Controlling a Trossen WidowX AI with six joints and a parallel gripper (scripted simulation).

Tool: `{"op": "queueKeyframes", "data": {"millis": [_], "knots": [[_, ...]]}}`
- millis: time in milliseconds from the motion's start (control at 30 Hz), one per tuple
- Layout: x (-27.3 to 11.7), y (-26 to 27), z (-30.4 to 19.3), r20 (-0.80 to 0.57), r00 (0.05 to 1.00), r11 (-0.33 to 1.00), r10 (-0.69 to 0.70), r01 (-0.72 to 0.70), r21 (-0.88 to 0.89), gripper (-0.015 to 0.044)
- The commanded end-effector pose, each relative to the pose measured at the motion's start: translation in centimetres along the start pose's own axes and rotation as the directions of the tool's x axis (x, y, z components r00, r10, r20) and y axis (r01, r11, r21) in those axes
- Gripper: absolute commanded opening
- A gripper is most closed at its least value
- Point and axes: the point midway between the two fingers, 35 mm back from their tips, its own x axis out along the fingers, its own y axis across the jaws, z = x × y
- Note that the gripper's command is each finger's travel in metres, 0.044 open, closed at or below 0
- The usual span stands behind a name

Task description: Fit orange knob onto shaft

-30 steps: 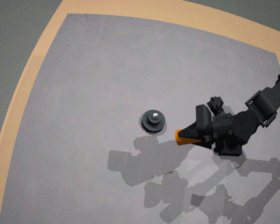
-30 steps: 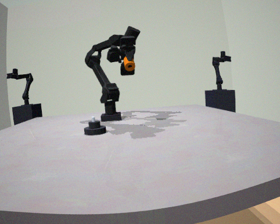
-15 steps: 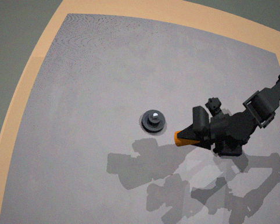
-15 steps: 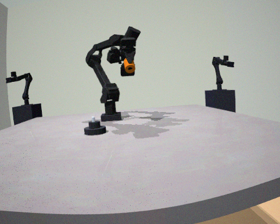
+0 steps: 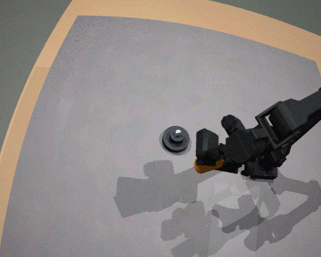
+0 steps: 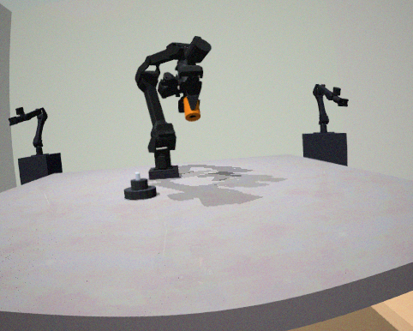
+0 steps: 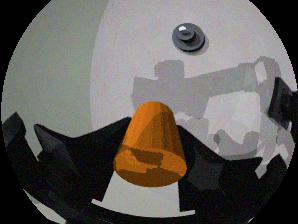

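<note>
One tool (image 5: 210,164) (image 6: 192,101) (image 7: 153,125) gripping one orange knob (image 5: 206,166) (image 6: 192,112) (image 7: 151,145) above table; one round pedestal (image 5: 169,144) (image 6: 140,193) (image 7: 190,46), one silver shaft (image 5: 178,132) (image 6: 137,176) (image 7: 183,29)

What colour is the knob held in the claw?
Solid orange; the knob shows best in the wrist view.

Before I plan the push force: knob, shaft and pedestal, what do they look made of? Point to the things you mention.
Orange knob (image 5: 200,166) (image 6: 192,110) (image 7: 151,131): probably matte plastic; even colour, soft shading.
Shaft (image 5: 178,132) (image 6: 137,176) (image 7: 183,29): possibly metal; pale, bright highlight.
Pedestal (image 5: 169,146) (image 6: 140,193) (image 7: 190,47): dark, dull; painted metal or plastic, can't tell.
</note>
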Motion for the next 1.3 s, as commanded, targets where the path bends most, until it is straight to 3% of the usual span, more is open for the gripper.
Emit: {"op": "queueKeyframes", "data": {"millis": [0,733,1267], "knots": [[0.7,0.0,0.0,-0.005,0.996,0.996,-0.086,0.086,0.002,0.0],[4.7,-1.0,0.0,-0.005,0.876,0.876,-0.483,0.483,-0.001,0.0],[10.8,-3.4,-0.4,-0.004,0.867,0.867,-0.499,0.499,0.002,0.0]]}}
